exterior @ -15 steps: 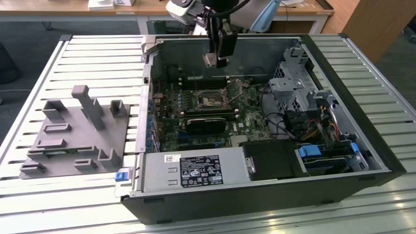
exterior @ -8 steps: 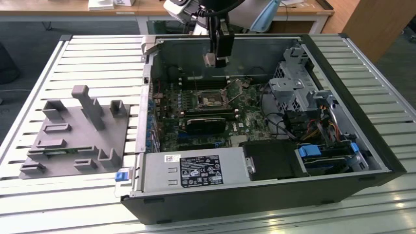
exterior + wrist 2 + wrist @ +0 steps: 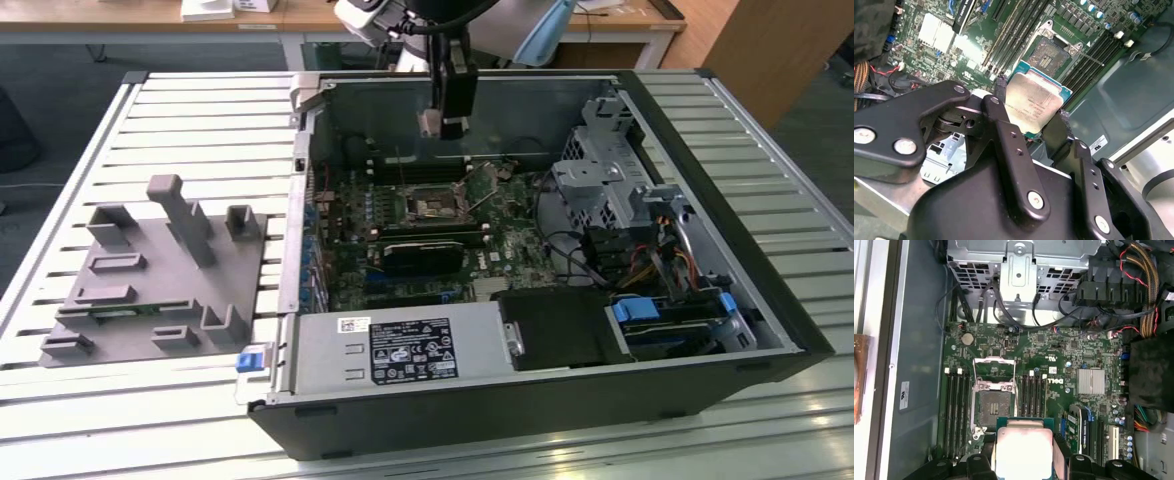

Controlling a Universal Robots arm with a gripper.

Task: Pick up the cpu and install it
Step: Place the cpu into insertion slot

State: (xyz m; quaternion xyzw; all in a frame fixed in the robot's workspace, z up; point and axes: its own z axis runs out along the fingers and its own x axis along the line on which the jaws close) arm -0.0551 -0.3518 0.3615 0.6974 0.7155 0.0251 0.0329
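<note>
Silver-topped cpu (image 3: 430, 123) sits clamped at the tip of the gripper (image 3: 447, 128) in the exterior view. The arm hangs inside the open computer case (image 3: 747, 300), raised clear of the socket (image 3: 438, 208) on the motherboard and not touching it. A grey tray (image 3: 147, 270) lies on the slatted table (image 3: 200, 110), outside the case, well apart from the socket on the exterior view's left.

Second wrist view: the two black fingers (image 3: 1004, 132) of the gripper (image 3: 1030, 116) are closed onto opposite edges of the cpu (image 3: 1035, 97), whose metal lid faces the camera with a green rim showing around it. The socket (image 3: 1054, 52) lies beyond the chip, uncovered, between rows of memory slots (image 3: 1014, 30).

First wrist view: the cpu (image 3: 1023, 450) is held level between the fingers (image 3: 1060, 452) of the gripper (image 3: 1023, 462), near the socket (image 3: 994, 402) but apart from it. The socket's metal frame (image 3: 995, 371) is swung open just beside it, and the contact field is bare. A finned silver heatsink (image 3: 1090, 381) stands on the board, on the far side of the nearer memory slots (image 3: 1033, 395) from the socket.
</note>
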